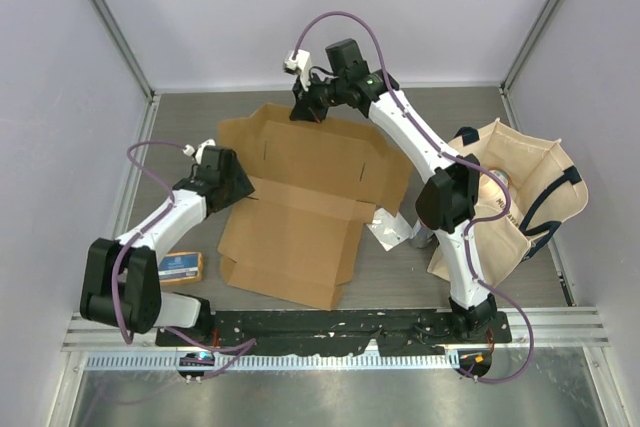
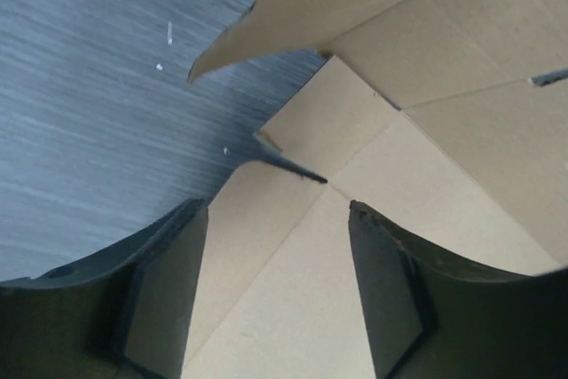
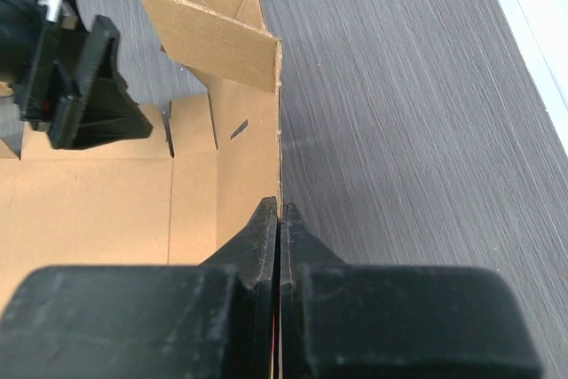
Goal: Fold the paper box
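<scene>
Paper box: seemingly light, stiff sheet, best held by flap edges; right gripper pinches far edge, left gripper gapes over left flap.

Paper box on counter, far side raised, approx. ctr. Bag right of box; packet left of it, nr near corner. Left hand at box's left edge, right hand at its far edge.

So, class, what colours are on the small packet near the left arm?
Orange with a blue patch; the packet shows best in the top external view.
</scene>
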Motion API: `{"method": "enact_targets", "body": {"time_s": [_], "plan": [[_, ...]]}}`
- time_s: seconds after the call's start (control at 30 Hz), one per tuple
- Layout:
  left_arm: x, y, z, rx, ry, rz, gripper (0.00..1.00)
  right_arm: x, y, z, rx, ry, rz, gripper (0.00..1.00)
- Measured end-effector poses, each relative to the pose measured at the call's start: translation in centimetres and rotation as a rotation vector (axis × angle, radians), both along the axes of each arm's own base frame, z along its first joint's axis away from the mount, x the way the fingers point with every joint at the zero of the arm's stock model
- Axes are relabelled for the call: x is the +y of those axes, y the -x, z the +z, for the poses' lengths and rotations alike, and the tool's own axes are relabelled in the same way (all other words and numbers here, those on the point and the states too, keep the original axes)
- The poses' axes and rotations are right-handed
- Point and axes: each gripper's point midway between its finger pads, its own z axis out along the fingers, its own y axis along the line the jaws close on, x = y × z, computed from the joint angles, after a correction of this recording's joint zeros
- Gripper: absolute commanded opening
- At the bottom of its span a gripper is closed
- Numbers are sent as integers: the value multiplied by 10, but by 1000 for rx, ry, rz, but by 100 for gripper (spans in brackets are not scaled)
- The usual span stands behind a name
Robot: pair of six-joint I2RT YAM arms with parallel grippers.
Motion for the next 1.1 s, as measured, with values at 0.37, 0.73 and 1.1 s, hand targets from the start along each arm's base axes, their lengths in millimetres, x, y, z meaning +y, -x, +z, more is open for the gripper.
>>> {"method": "enact_targets", "body": {"time_s": [0.37, 0.73, 1.1], "plan": [[-17, -36, -25, -34, 36, -98, 96, -4, 4, 6, 47, -53, 45, 1], [-45, -59, -11, -205, 149, -210, 61, -15, 3, 11, 94, -95, 58, 1], [-70, -47, 6, -301, 148, -270, 59, -8, -9, 8, 72, -119, 17, 2]]}}
